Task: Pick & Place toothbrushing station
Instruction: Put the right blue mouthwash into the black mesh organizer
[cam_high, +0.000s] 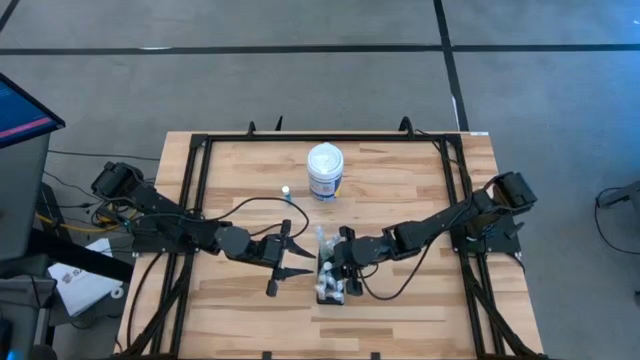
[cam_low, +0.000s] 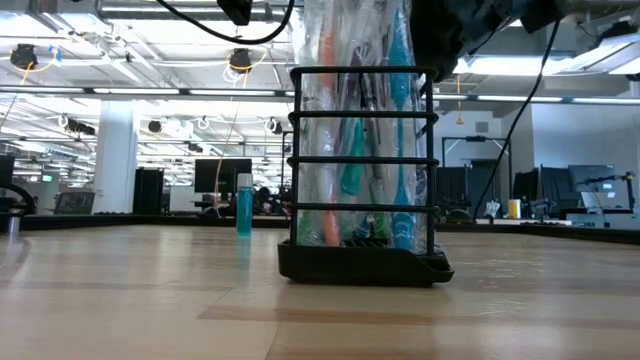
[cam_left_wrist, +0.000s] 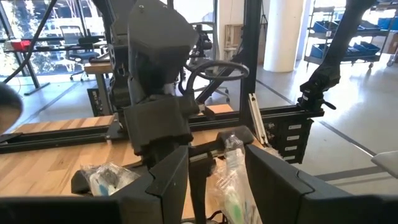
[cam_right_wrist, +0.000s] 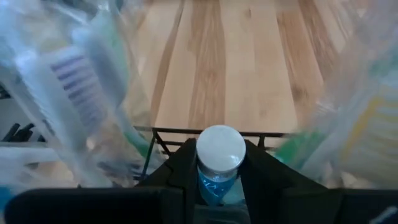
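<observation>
The toothbrushing station (cam_low: 360, 265), a black wire holder, stands on its base on the table's near middle and holds several toothbrushes (cam_low: 350, 120) in clear wrappers. My right gripper (cam_high: 338, 262) hangs over the holder (cam_high: 330, 285), shut on a small blue bottle (cam_right_wrist: 217, 158) with a white cap, amid the wrapped brushes (cam_right_wrist: 74, 93). Just left of the holder, my left gripper (cam_high: 283, 258) is open and level, with nothing between its fingers (cam_left_wrist: 168, 180). It faces the right gripper and the brushes (cam_left_wrist: 233, 174). My right gripper pinches the small bottle's blue body (cam_right_wrist: 214, 183), just below the white cap (cam_right_wrist: 219, 148), between its two fingers. The fingers slant down from the table's right side. The bottle's cap points up. Its lower end is hidden by the fingers.
A white round tub (cam_high: 325, 170) with a blue label stands at the far middle. A second small teal bottle (cam_high: 286, 190) stands upright left of it, also in the low view (cam_low: 244, 205). A black frame (cam_high: 200, 140) borders the table. Bare wood lies near and left.
</observation>
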